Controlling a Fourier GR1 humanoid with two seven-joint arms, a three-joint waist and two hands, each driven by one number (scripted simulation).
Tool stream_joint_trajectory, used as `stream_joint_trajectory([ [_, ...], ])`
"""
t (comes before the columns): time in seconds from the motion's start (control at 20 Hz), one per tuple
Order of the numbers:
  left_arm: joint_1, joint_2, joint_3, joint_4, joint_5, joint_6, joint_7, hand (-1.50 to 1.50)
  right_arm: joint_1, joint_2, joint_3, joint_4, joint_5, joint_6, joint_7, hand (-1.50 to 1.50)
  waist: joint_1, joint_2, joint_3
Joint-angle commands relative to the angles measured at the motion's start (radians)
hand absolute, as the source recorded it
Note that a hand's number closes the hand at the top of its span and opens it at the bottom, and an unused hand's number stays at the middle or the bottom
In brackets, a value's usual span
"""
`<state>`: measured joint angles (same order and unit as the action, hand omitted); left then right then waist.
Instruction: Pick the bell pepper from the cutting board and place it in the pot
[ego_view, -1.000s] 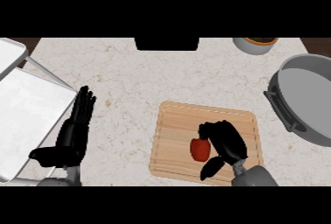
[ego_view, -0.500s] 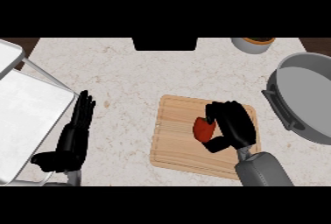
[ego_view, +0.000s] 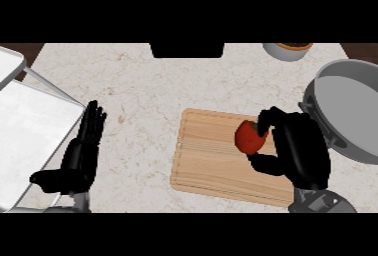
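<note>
Far to the left, a pale tray (ego_view: 29, 145) runs along the counter's edge, and my left hand (ego_view: 77, 157) rests just beside it, fingers straight and held together, pointing away from me, holding nothing.

Further right lies the wooden cutting board (ego_view: 210, 160), flat on the speckled counter (ego_view: 148, 85). The red bell pepper (ego_view: 249, 137) sits toward the board's far right corner, and I cannot tell whether it is touching the wood or just lifted off it. My right hand (ego_view: 299, 150) is curled round it from the right: fingers hook over its far side and my thumb comes in underneath on the near side, so the pepper is pinched between them with its left flank showing.

I judge this pepper to be light and hollow, with a smooth, waxy skin that could slide against my fingers. Its walls should be fairly stiff but will give if squeezed hard, so I want my hold across the widest part of the body, fingers and thumb opposite each other, not up at the stem.

Rightmost, the grey pot (ego_view: 351, 105) stands just beside the board, its mouth open and close to my right hand. A small bowl (ego_view: 288, 50) sits at the far edge.
</note>
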<state>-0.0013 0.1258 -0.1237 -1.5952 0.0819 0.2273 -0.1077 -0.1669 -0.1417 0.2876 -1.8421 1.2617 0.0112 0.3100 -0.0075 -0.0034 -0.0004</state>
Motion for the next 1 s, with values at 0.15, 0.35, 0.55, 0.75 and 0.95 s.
stream_joint_trajectory([
  [0.15, -0.08, -0.042, -0.015, 0.034, -0.052, 0.042, 0.039, 0.0, -0.026, -0.015, -0.138, -0.069, 0.015, 0.04, 0.08, 1.5, 0.004, 0.003, 0.001],
  [0.35, -0.051, -0.033, 0.007, 0.013, -0.036, 0.013, 0.035, 0.0, -0.087, -0.045, -0.251, 0.009, -0.022, 0.024, 0.055, 1.5, 0.008, 0.004, 0.001],
  [0.55, -0.059, -0.042, 0.023, 0.049, -0.027, -0.007, 0.006, 0.0, -0.123, -0.112, -0.372, 0.093, -0.104, 0.026, -0.012, 1.5, 0.009, 0.004, 0.001],
  [0.75, -0.018, -0.04, 0.02, 0.049, -0.042, -0.01, -0.041, 0.0, -0.174, -0.191, -0.504, 0.254, -0.172, -0.028, -0.089, 1.5, 0.014, 0.005, 0.001],
  [0.95, -0.023, -0.023, 0.036, 0.029, -0.025, -0.044, -0.017, 0.0, -0.179, -0.267, -0.585, 0.376, -0.23, -0.051, -0.183, 1.5, 0.013, 0.005, 0.001],
])
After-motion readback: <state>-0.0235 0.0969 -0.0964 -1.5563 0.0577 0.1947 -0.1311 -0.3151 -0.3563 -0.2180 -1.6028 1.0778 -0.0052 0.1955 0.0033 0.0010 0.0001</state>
